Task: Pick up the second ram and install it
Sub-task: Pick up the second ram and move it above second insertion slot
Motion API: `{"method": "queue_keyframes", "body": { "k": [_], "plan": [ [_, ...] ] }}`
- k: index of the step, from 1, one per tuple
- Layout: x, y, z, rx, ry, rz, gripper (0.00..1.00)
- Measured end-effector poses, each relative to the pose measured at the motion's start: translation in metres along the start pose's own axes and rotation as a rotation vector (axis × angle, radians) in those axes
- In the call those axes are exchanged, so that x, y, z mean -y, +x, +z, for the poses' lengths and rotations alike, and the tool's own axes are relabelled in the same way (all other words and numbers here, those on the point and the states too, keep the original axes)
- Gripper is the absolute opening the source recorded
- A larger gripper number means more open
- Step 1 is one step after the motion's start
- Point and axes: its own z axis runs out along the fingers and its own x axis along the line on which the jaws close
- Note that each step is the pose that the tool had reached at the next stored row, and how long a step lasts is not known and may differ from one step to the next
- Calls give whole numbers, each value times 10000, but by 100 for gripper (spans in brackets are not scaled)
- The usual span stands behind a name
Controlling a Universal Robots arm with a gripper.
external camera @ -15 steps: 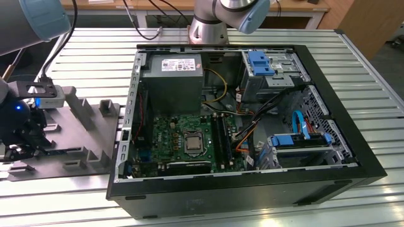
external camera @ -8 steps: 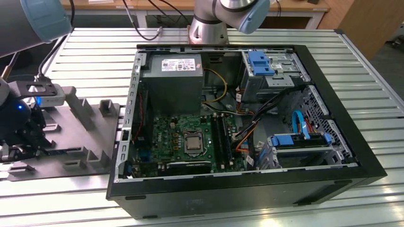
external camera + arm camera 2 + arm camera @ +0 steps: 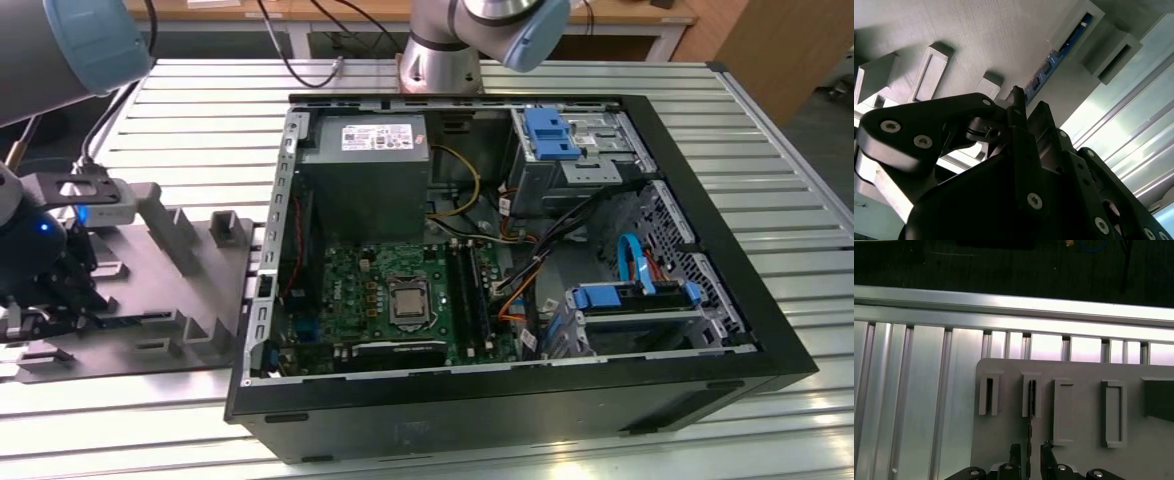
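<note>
A: Progress?
B: Early. The second ram (image 3: 1030,407) stands on edge in a slot of the grey rack (image 3: 1079,372). The rack lies on the ribbed table (image 3: 747,180), beside the open PC case (image 3: 507,410). Not lifted, not installed.
A: Claw?
B: The gripper (image 3: 1030,454) is low over the rack. Its fingers (image 3: 1015,457) straddle the stick with a narrow gap on each side, so I judge it is not pinching yet.
A: So what's left?
B: My read is everything: grasp, lift, seat in the board.
A: Anything hidden?
B: The stick's near end runs in behind the gripper body in both wrist views. In the exterior view the gripper is partly cut off at that view's left edge. The motherboard slots (image 3: 467,290) are too dark to tell whether any is filled.
</note>
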Motion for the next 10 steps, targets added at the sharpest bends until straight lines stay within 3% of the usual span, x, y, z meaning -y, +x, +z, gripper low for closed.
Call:
{"method": "queue_keyframes", "body": {
  "k": [10],
  "plan": [
    [-32,-19,93,-1,-1,0,30]
  ]
}}
